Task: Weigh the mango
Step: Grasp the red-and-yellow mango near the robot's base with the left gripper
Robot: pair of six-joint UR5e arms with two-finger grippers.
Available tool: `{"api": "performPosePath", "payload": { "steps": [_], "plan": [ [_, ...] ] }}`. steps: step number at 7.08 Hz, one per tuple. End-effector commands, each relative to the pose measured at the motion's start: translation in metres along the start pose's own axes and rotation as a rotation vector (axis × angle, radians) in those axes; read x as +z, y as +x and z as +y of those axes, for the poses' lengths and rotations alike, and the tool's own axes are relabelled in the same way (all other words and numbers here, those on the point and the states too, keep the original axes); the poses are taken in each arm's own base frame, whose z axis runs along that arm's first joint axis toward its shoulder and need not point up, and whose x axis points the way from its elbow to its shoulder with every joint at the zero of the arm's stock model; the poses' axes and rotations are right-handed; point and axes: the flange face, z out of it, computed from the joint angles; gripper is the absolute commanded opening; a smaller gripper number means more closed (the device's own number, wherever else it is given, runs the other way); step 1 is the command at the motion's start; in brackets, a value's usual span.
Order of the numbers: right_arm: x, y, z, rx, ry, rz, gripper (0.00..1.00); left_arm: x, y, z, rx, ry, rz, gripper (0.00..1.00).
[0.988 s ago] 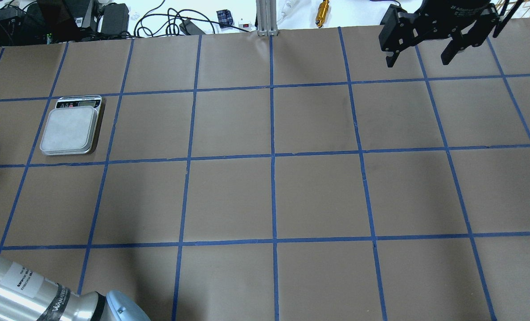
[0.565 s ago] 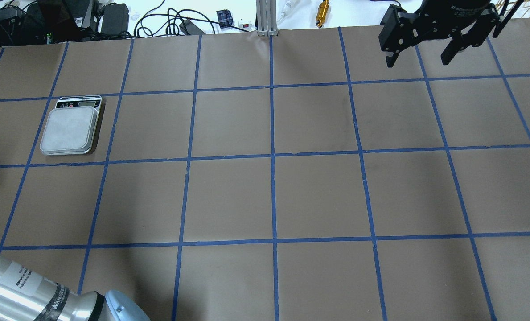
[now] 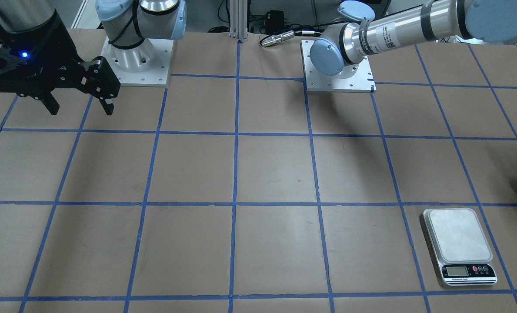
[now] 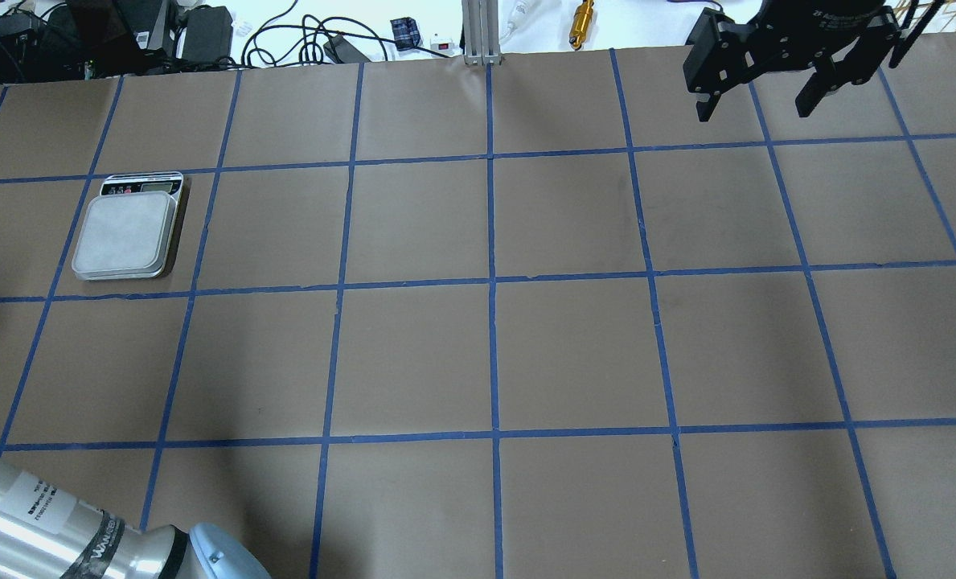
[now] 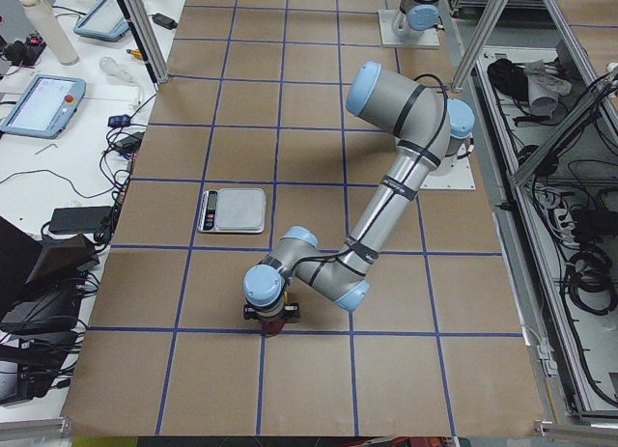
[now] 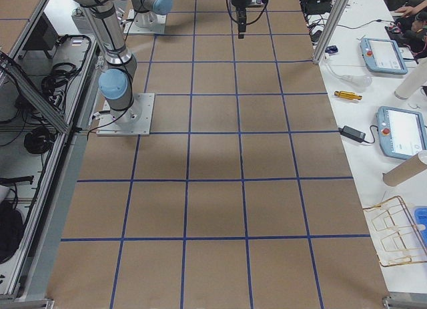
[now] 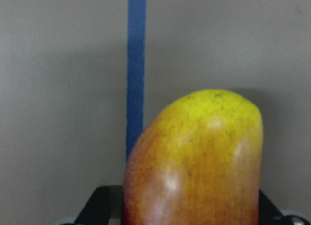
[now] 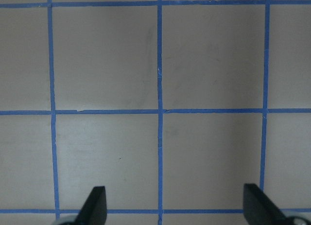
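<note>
Left claw over the mango near the left end of the desk; right claw spread wide, holding nothing.
The desk is covered in brown paper with a grid of blue tape. Cables and power bricks lie past its far edge, and tablets sit on a white bench alongside. A scale with a bare platform stands on the robot's left side. The mango lies beyond the scale towards the desk's end, yellow tip pointing away from the wrist, just beside a tape line. The left claw's fingers stand wide apart on either side of it; they seem not to press the skin, though the fruit hides their inner faces. The right claw hangs above the far right corner, well apart from the mango.
</note>
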Motion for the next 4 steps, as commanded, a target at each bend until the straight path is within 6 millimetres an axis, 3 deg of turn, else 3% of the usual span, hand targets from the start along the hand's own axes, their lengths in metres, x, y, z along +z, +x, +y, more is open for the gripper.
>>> {"api": "performPosePath", "payload": {
  "steps": [1,3,4],
  "plan": [
    [-0.001,0.000,0.000,0.000,0.001,0.000,1.00,-0.010,0.000,0.001,0.014,-0.011,-0.008,0.14],
    [-0.001,0.000,0.001,0.000,0.001,0.000,1.00,-0.043,-0.005,-0.005,0.014,-0.041,-0.027,0.05],
    [0.000,0.000,0.000,0.000,0.000,0.000,1.00,-0.071,-0.017,-0.023,0.037,-0.069,-0.046,0.05]
  ]
}}
